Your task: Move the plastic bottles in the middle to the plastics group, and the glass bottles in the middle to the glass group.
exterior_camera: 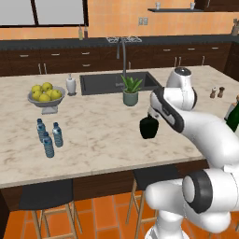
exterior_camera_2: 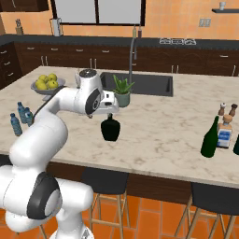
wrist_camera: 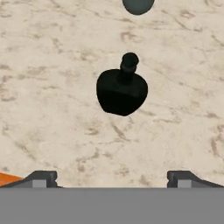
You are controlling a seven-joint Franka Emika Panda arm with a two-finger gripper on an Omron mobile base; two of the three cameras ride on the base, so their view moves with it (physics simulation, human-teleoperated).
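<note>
Black flask [wrist_camera: 121,92] upright on counter [exterior_camera_2: 158,130], below spread, empty fingers [wrist_camera: 111,177]; right base view adds green bottle [exterior_camera_2: 209,138].

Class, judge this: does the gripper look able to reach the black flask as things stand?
Probably yes: the open gripper hangs above the black flask, with bare counter around it.

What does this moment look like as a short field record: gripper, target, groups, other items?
gripper: open, above the counter, holding nothing
black flask: upright on the marble counter, mid-island, free of the fingers
plastics group: three small water bottles at the counter's left
green bottle: at the right, beside a small blue-labelled bottle
other: lemon bowl, potted plant, sink
</note>
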